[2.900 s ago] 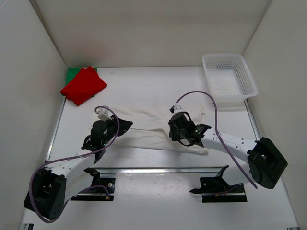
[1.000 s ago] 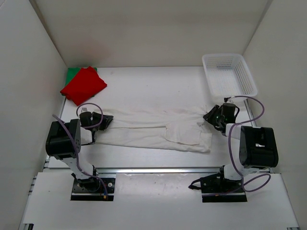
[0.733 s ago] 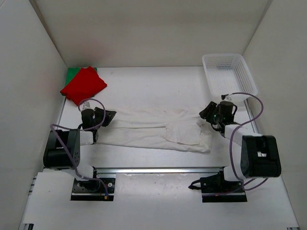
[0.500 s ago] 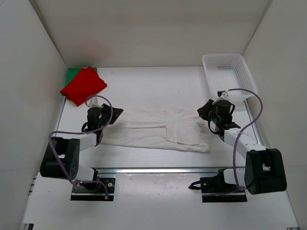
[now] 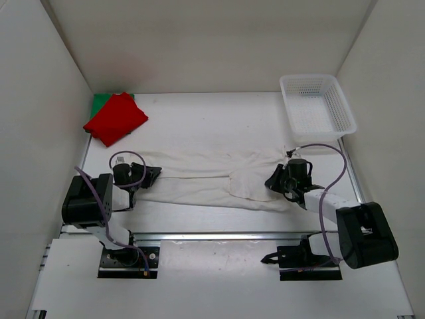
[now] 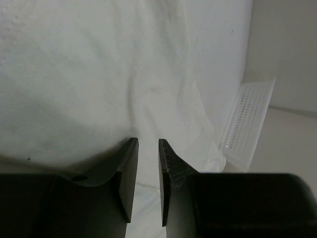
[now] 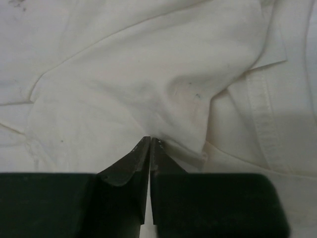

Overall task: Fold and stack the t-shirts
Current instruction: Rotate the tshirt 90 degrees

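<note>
The white desk (image 5: 212,119) carries the off-white cloth t-shirt (image 5: 199,179), stretched from nine to three o'clock; the red cloth t-shirt (image 5: 116,118) lies folded over the green cloth t-shirt (image 5: 99,101) at ten (white plastic mesh basket (image 5: 317,78) at two). Folding looks barely begun. The right claw (image 7: 149,141), at four, pinches off-white fabric; the left claw (image 6: 146,144), at nine, stands narrow, grip unclear. Next, probably: lift that pinch across.

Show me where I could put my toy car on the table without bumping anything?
The widest bare table lies beyond the off-white t-shirt, between the red t-shirt and the basket. A thin strip runs in front of that shirt. Crowded: the shirt's two ends, where the left tool and right tool sit.
</note>
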You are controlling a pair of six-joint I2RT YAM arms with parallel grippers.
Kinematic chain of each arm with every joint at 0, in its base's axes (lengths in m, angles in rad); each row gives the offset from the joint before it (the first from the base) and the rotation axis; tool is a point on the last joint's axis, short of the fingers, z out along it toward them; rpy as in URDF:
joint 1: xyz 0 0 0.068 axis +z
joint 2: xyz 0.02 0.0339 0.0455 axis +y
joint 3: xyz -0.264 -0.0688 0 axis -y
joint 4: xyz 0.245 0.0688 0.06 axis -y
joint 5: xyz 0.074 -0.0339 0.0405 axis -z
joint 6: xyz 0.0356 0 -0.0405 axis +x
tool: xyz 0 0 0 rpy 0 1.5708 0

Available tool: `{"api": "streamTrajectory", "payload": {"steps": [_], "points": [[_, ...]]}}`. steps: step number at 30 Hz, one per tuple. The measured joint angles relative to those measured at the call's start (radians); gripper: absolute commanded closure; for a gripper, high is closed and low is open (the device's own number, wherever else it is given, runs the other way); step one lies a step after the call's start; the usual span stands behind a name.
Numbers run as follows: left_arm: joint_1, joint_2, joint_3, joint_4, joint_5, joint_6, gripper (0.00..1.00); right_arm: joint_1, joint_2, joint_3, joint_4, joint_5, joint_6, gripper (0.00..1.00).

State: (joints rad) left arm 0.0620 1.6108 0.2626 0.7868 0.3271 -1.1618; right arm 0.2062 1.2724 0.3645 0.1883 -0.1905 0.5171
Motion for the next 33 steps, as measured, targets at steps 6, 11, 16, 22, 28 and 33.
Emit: {"api": "streamTrajectory", "payload": {"steps": [6, 11, 16, 22, 28, 33], "points": [[-0.039, -0.096, -0.005, -0.016, -0.018, -0.008, 0.64, 0.039, -0.120, 0.003, -0.101, -0.003, -0.012, 0.77], [-0.192, -0.297, 0.040, -0.109, -0.101, 0.072, 0.64, 0.083, -0.108, 0.096, -0.127, 0.010, -0.029, 0.98], [-0.317, -0.385, 0.121, -0.187, -0.125, 0.172, 0.64, 0.108, 0.136, 0.211, -0.071, 0.011, -0.039, 1.00], [-0.339, -0.399, 0.129, -0.263, -0.072, 0.224, 0.61, 0.120, 0.449, 0.440, -0.053, -0.042, -0.027, 1.00], [-0.365, -0.403, 0.155, -0.377, 0.007, 0.287, 0.60, 0.114, 0.904, 1.081, -0.190, -0.139, -0.036, 1.00], [-0.365, -0.463, 0.158, -0.467, 0.027, 0.323, 0.60, 0.111, 1.402, 1.934, -0.456, -0.235, -0.050, 1.00]]}}
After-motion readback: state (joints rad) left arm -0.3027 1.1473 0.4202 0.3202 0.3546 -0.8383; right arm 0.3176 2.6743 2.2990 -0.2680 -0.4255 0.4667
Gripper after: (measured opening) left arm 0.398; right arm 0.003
